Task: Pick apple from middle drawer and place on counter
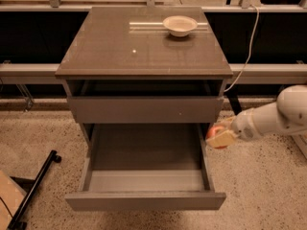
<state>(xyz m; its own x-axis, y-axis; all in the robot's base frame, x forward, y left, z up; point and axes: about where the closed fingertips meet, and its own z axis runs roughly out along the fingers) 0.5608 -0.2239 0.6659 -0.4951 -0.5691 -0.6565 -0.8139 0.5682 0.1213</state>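
My gripper is shut on the apple, small, red and partly hidden by the pale fingers. It holds the apple in the air just past the right wall of the open middle drawer, above the drawer's level and below the closed drawer front above. The drawer is pulled out and its floor is bare. The counter is the glossy grey-brown top slab of the cabinet, higher up and to the left of the gripper.
A shallow white bowl sits at the back right of the counter. A white cable hangs down right of the cabinet. A black bar lies on the speckled floor at lower left.
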